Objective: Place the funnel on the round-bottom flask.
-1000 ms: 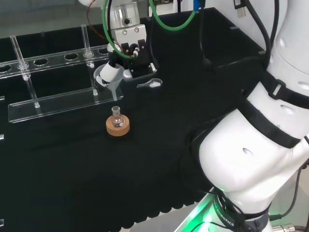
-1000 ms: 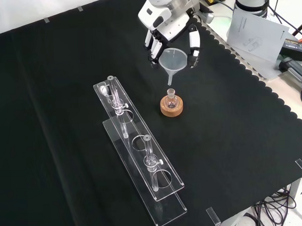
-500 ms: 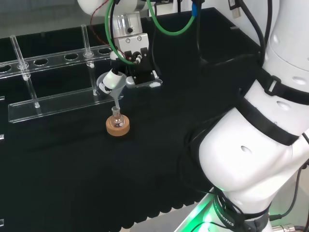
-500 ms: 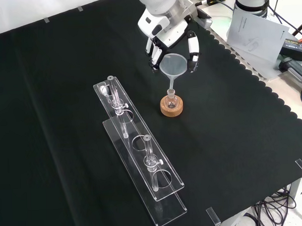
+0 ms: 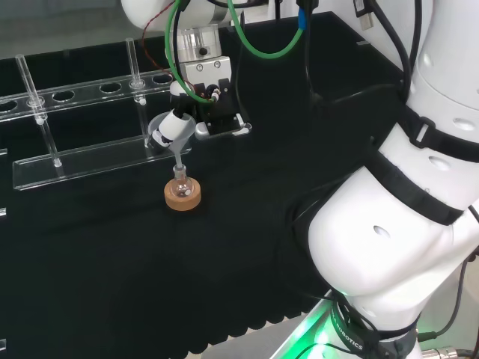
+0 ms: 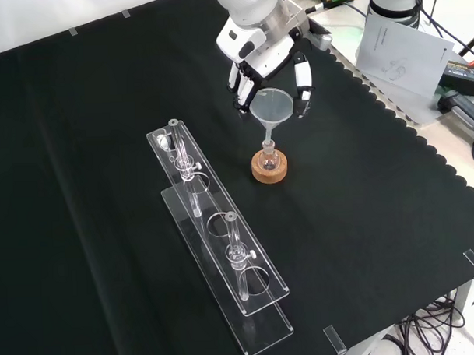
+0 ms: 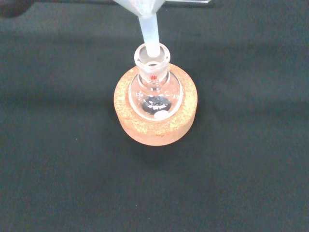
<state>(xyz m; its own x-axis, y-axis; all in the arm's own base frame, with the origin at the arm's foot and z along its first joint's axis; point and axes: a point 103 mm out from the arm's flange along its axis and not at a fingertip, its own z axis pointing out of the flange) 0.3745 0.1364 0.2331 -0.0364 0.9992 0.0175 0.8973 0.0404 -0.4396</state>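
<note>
You have the hand [image 6: 265, 46] curled around the clear funnel [image 6: 272, 108], fingers [image 6: 303, 80] on either side of its cone, directly above the round-bottom flask [image 6: 269, 154]. In the wrist view, the funnel's stem [image 7: 150, 35] reaches the mouth of the flask's neck [image 7: 152, 55]; how far it goes in, you cannot tell. The flask sits upright in its cork ring stand [image 6: 269, 168] on the black cloth [image 6: 363, 220]. In the front view, the clear test-tube rack [image 6: 216, 240] lies left of the flask, well apart from it.

rack [image 6: 224, 248] beside flask [image 6: 269, 154], cloth [image 6: 379, 219] open
</note>
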